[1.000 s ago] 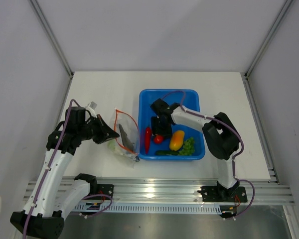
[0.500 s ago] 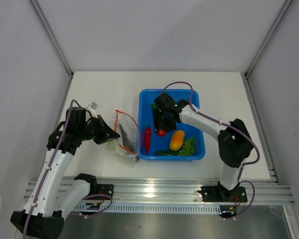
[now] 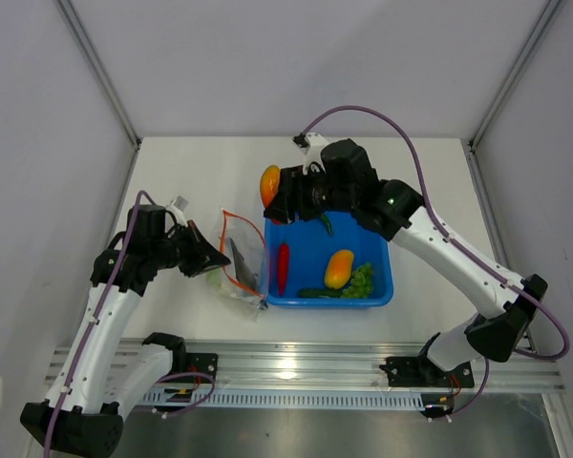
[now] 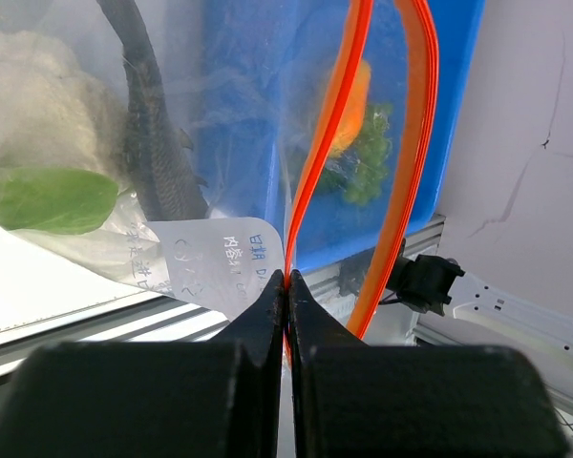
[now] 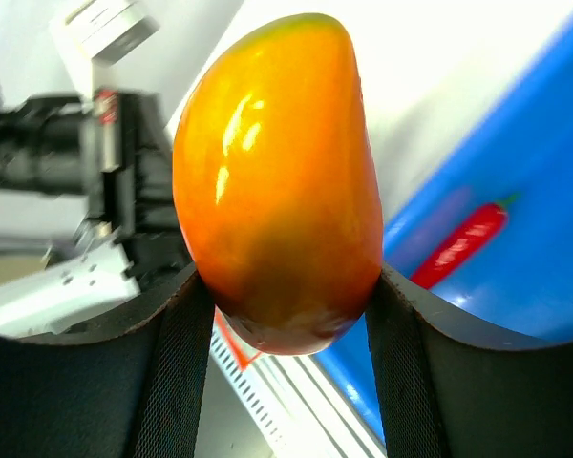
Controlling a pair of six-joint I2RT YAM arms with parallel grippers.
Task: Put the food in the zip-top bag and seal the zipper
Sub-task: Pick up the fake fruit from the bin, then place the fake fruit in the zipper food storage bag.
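The clear zip-top bag (image 3: 241, 265) lies left of the blue tub (image 3: 374, 196). It holds the grey fish (image 4: 149, 124) and the white cauliflower (image 4: 29, 105). My left gripper (image 3: 213, 258) is shut on the bag's red-orange zipper strip (image 4: 310, 181), and the mouth stands open. My right gripper (image 3: 279, 191) is shut on an orange-yellow fruit (image 5: 277, 181) and holds it in the air over the tub's far left corner. In the tub lie the red chili (image 3: 283, 267), a second orange-yellow fruit (image 3: 339, 268), the green grapes (image 3: 362, 280) and a long green vegetable (image 3: 320, 293).
The tub's left wall stands close to the bag's mouth. Another small green piece (image 3: 325, 224) lies in the tub under my right arm. Grey walls with metal rails close in the table on three sides. A metal rail runs along the near edge.
My right gripper has risen out of the tub with the orange-yellow fruit and moved up and to the left. My left arm and the bag have not moved.
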